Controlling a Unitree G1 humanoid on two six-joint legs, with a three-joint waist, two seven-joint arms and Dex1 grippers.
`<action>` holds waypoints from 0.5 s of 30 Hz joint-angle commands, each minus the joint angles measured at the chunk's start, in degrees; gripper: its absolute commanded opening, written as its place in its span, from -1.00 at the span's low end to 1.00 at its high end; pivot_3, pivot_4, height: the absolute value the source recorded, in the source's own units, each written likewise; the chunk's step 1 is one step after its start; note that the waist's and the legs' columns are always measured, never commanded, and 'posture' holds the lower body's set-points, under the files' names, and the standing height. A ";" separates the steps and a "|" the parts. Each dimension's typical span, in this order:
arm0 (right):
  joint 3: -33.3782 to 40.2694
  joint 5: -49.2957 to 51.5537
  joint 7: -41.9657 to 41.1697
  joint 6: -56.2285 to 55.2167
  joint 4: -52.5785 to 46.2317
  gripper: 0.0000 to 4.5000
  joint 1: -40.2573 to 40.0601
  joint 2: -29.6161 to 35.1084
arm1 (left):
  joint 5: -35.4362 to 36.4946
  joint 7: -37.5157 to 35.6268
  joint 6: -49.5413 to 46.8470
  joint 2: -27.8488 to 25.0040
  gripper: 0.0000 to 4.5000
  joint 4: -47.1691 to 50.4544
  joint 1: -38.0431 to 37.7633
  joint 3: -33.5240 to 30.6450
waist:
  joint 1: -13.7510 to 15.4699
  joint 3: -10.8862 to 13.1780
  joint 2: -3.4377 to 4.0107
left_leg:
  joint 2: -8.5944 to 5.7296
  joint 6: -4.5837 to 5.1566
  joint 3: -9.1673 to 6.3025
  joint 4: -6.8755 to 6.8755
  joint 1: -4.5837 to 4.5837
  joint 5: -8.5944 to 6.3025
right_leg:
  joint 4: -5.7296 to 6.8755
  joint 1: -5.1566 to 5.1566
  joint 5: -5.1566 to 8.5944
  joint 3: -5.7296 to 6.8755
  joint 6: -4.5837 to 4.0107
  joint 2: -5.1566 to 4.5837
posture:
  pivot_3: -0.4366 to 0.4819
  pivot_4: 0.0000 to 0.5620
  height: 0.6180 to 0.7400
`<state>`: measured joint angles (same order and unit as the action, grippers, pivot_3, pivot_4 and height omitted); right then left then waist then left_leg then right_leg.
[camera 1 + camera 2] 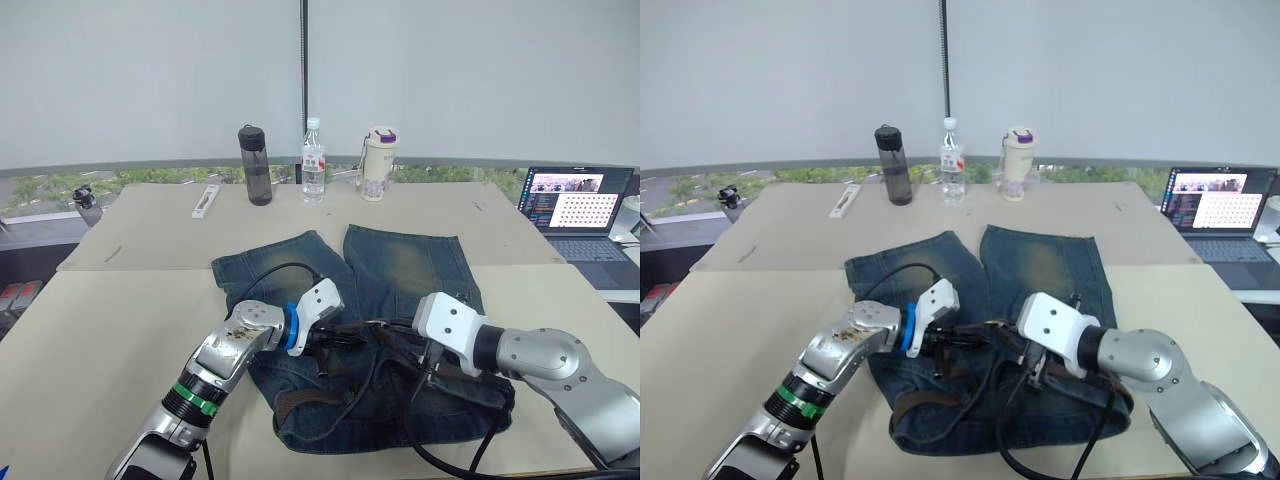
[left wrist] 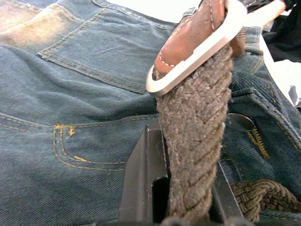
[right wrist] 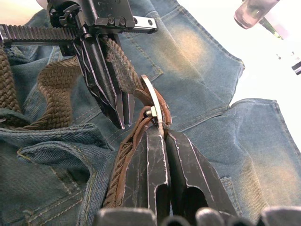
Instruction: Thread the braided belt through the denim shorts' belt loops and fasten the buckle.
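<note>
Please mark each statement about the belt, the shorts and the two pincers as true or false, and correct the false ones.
1. The left pincer is shut on the braided belt. True.
2. The denim shorts hang over a chair. False: they lie flat on the table.
3. The right pincer grips at the buckle. True.
4. The belt lies far from the shorts, beside the laptop. False: it lies on the shorts, around the waistband.
5. Three bottles stand beyond the shorts. True.
6. The shorts' metal button is covered by the belt. False: it shows beside the belt.
</note>
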<state>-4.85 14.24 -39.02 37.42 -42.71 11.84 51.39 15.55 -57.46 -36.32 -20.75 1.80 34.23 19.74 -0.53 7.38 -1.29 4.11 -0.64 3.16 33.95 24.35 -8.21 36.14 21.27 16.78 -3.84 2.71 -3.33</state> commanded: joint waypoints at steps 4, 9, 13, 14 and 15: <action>1.82 -0.62 -0.55 -0.76 -0.59 -0.99 0.57 0.07 | 0.58 -0.42 1.90 -0.12 -1.00 1.70 0.79 -0.81 | -0.02 0.00 0.00 | 0.00 0.00 0.00 0.00 0.00 0.00 | 0.00 0.00 0.00 0.00 0.00 0.00 | -0.05 -0.47 1.00; 1.20 -0.66 -1.71 -0.60 -0.92 -0.99 1.90 0.38 | 0.59 -0.48 2.06 -0.06 -1.00 1.78 0.83 -0.62 | -0.01 0.00 0.00 | 0.00 0.00 0.00 0.00 0.00 0.00 | 0.00 0.00 0.00 0.00 0.00 0.00 | -0.05 -0.47 1.00; 1.14 -0.61 -2.22 0.41 -1.56 -0.41 2.82 0.53 | 0.67 -0.42 2.16 -0.04 -1.00 1.84 0.80 -0.55 | -0.01 0.00 0.00 | 0.00 0.00 0.00 0.00 0.00 0.00 | 0.01 0.00 0.00 0.00 0.00 0.00 | -0.05 -0.47 1.00; 1.02 -0.82 -1.95 0.64 -1.63 -0.27 2.94 0.28 | 0.71 -0.37 2.11 -0.01 -1.00 1.93 0.75 -0.52 | 0.00 0.00 0.00 | 0.00 0.00 0.00 0.00 0.00 0.00 | 0.01 0.00 0.00 0.00 0.00 0.00 | -0.05 -0.47 1.00; 0.96 -0.80 -1.96 0.76 -1.73 -0.27 2.96 0.13 | 0.72 -0.41 2.17 -0.02 -1.00 2.00 0.71 -0.47 | -0.01 0.00 0.00 | 0.00 0.00 0.00 0.00 0.00 0.00 | 0.01 0.00 0.00 0.00 0.00 0.00 | -0.05 -0.47 1.00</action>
<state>-4.73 13.59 -41.06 37.92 -42.63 13.71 51.35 15.68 -57.64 -35.35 -21.03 1.80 34.23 19.82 -0.53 7.38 -1.28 4.11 -0.64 3.16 33.95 24.35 -8.21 36.14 21.27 16.78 -3.84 2.71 -3.33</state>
